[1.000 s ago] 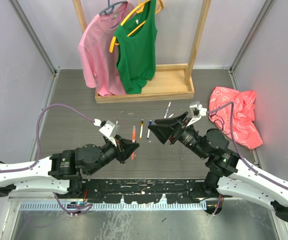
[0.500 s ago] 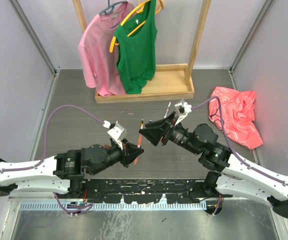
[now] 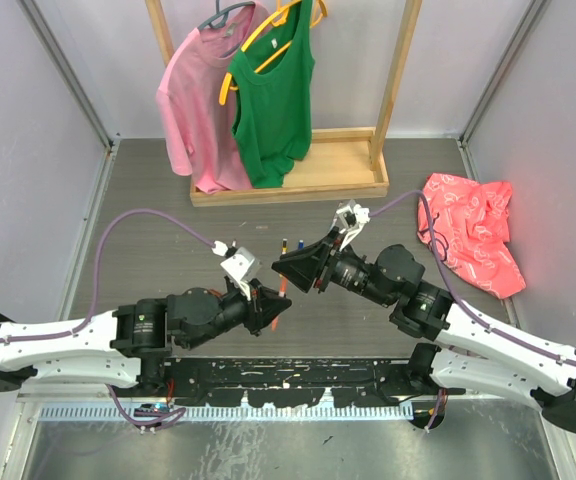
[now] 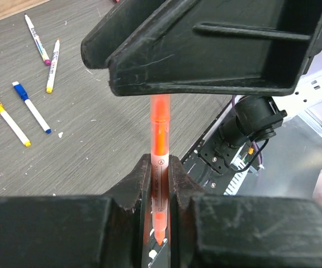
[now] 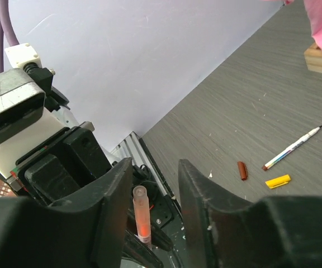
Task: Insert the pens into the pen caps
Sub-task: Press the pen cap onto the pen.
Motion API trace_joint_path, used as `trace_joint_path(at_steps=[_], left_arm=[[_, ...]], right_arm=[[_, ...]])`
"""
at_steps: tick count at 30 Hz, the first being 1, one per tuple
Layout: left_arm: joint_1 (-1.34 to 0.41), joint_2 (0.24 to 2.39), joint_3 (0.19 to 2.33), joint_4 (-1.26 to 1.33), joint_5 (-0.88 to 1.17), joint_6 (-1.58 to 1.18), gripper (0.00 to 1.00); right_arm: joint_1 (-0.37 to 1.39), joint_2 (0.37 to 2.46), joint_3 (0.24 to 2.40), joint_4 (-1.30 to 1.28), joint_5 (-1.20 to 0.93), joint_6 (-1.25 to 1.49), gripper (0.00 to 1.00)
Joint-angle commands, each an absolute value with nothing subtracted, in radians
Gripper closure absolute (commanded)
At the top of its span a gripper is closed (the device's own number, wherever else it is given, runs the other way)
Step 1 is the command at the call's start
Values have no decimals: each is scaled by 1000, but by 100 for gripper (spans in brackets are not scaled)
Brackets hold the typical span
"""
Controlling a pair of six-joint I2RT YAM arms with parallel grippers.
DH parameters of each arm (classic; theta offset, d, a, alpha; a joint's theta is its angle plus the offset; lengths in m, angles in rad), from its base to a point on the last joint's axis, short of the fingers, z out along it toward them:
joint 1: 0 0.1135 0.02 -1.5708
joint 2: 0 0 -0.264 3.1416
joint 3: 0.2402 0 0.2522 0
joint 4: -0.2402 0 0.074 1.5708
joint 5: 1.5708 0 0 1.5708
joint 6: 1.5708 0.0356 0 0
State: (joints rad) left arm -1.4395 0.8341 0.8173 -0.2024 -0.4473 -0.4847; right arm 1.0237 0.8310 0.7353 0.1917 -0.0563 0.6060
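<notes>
Grey wood-grain table (image 3: 148,230) w/ a clothes rack (image 3: 288,185) at the back; both arms meet in mid-air over its near part. L gripper (image 4: 160,173) is clamped on an orange pen (image 4: 160,128), orange barrel pinched btw its fingers, orange end pointing into the R gripper (image 5: 154,173). R's jaws stand apart, one either side of that end, w/ a gap showing, so no hold there yet. Whether that end is a seated cap or bare barrel: can't tell. Step in hand, prob.: two-handed work on this pen. Next move needs R to close square on the pen's axis, then push straight along it while L holds firm; any skew risks a slip. On the table lie a brown cap (image 5: 242,170), a yellow cap (image 5: 277,181) & an uncapped pen (image 5: 292,148), so more pairs remain.
</notes>
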Motion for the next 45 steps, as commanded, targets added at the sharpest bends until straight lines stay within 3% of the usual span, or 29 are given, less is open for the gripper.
trace_joint_path(at_steps=[1, 25, 38, 45], left_arm=[[-1439, 828, 859, -166, -456, -474, 100], [-1439, 858, 934, -173, -563, -444, 100], [-1437, 904, 1153, -212, -632, -367, 100], [-1437, 923, 1244, -206, -625, -317, 100]], right_arm=[[1027, 834, 755, 214, -80, 619, 60], [1030, 853, 713, 244, -98, 656, 100], [1331, 921, 710, 165, 288, 599, 100], [1457, 1004, 622, 234, 373, 679, 100]])
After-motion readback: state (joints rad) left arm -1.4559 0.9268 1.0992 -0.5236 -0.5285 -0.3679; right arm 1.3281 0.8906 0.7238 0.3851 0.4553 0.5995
